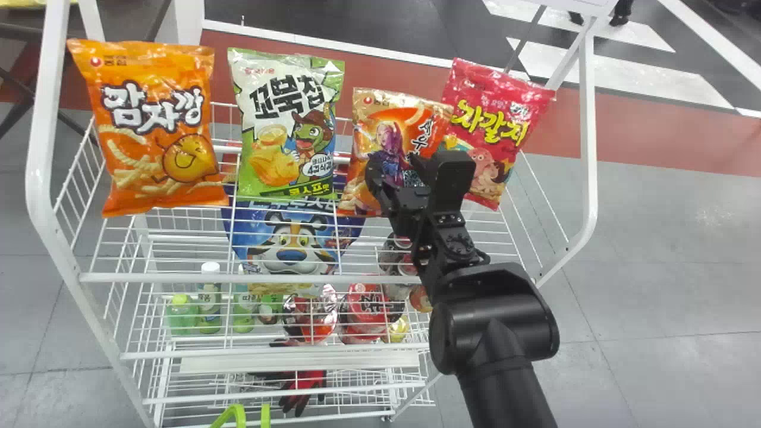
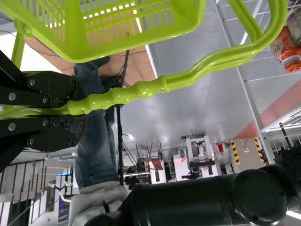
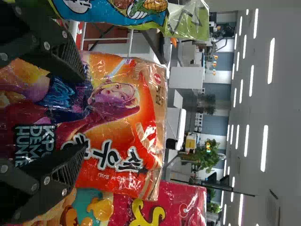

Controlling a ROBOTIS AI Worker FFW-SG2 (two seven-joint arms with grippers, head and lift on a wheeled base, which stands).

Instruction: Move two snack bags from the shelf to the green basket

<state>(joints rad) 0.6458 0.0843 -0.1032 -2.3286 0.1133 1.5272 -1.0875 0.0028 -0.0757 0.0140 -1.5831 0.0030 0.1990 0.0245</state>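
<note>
My right claw (image 1: 395, 169) has its two fingers wide apart, gripping nothing, in front of the figure-printed orange bag (image 1: 404, 113) on the shelf (image 1: 238, 277). The red bag (image 1: 499, 113) is just to its right, the green-and-white bag (image 1: 285, 122) to its left. My left claw (image 2: 77, 109) is closed on the handle (image 2: 141, 91) of the green basket (image 2: 73, 49)

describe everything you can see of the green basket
The green basket is bright lime, looks like glossy plastic, and has rows of slots through it. Its raised handle has paired, curving bars that run into a ridged grip, and the left gripper is clamped on it; the basket seems to hang from there. In the head view, green bars of it rise at the bottom edge, by the white wire rack.
</note>
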